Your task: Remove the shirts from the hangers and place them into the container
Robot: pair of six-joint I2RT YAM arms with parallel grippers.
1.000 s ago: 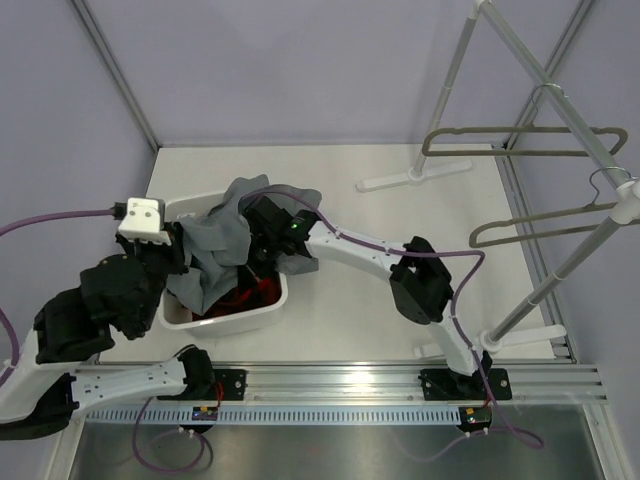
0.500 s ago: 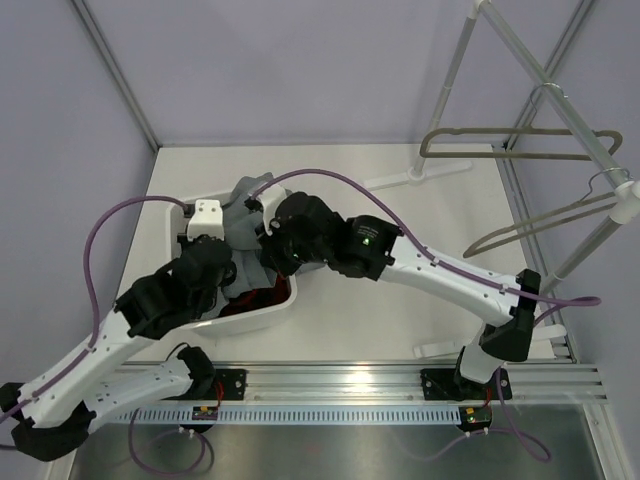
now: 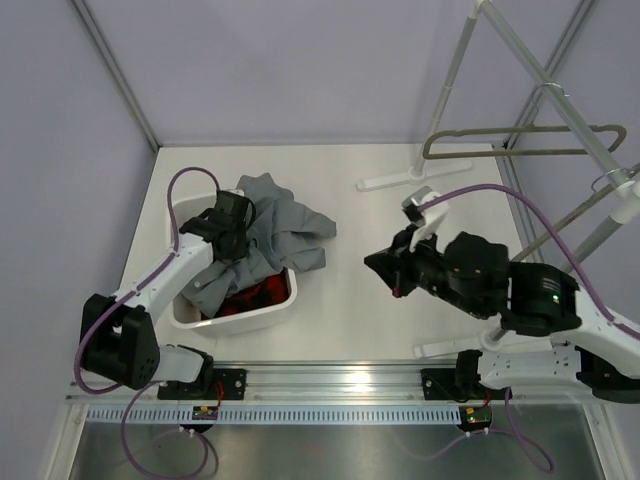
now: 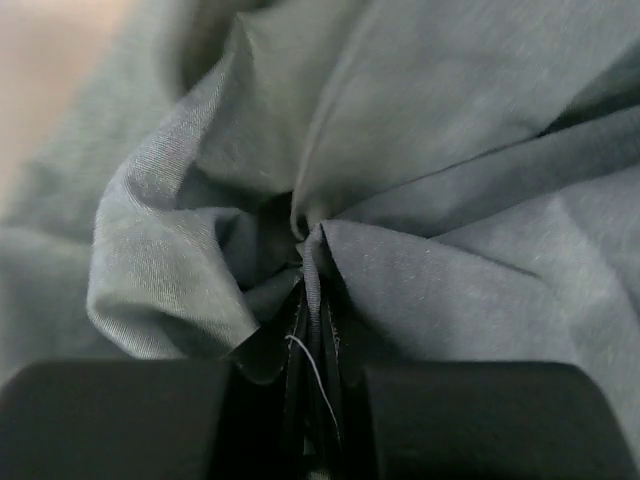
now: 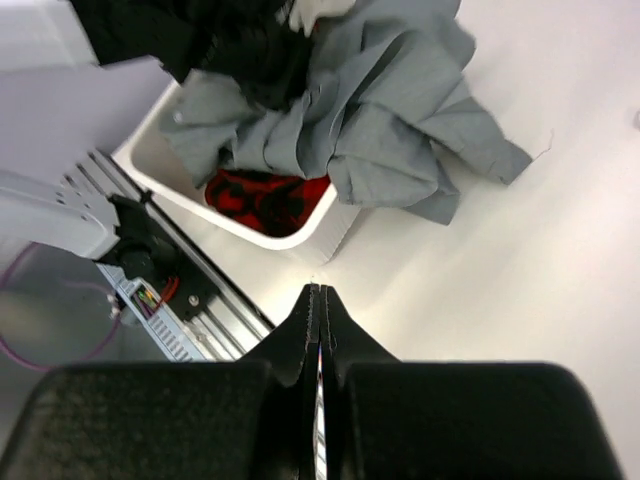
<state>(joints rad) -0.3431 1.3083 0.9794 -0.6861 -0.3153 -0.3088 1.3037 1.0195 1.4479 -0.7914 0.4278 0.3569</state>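
The grey shirt (image 3: 285, 225) lies heaped in the white container (image 3: 240, 318), and part of it spills over the right rim onto the table. Under it shows the red-and-black plaid shirt (image 3: 262, 292). My left gripper (image 3: 232, 215) sits on top of the heap. In the left wrist view it (image 4: 313, 330) is shut on a fold of the grey shirt (image 4: 450, 150). My right gripper (image 3: 375, 263) hangs shut and empty over the table, right of the container. Its wrist view shows the gripper (image 5: 318, 292), the container (image 5: 240, 232), grey shirt (image 5: 390, 110) and plaid shirt (image 5: 262, 195). Two bare hangers (image 3: 470, 133) (image 3: 583, 210) hang on the rack.
The white rack poles (image 3: 560, 100) stand at the back right, with feet on the table (image 3: 400, 178) and near my right arm's base. The aluminium rail (image 3: 340, 380) runs along the near edge. Lavender walls close the left and back.
My right arm has pulled away from the container to the right, with nothing in its gripper. My left gripper has moved onto the heap. The grey shirt now spreads over the right rim.
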